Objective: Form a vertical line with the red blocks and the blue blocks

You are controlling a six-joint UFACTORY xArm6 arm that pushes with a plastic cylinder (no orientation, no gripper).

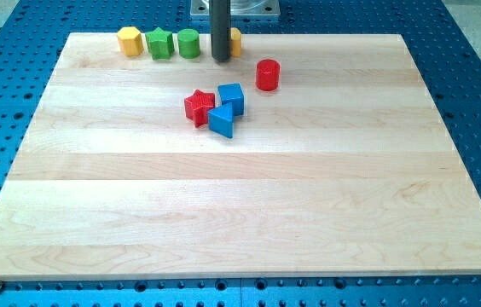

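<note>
Camera view: the only view; all places are given from my tip.
Desk [223, 213]: pale wooden board carrying every block.
Pincer: none fitted; the arm ends in a plain dark rod that cannot open, close or hold anything.
My tip [221, 59]: near the desk's top edge, touching no task block.
Red cylinder [267, 74]: toward the view's right and slightly below my tip, alone.
Blue cube [231, 98]: below my tip, a little right.
Red star [199, 107]: below my tip, a little left, against the blue cube.
Blue triangle [222, 121]: lowest of the cluster, almost straight below my tip, touching both neighbours.
Yellow block [234, 41]: just right of the rod, partly hidden.
Green cylinder [188, 43]: just left.
Green star [160, 43]: further left.
Yellow hexagon [130, 40]: furthest left.
Key relation: the cluster sits roughly under my tip; the red cylinder lies off to the right, so it likely needs a leftward push.
</note>
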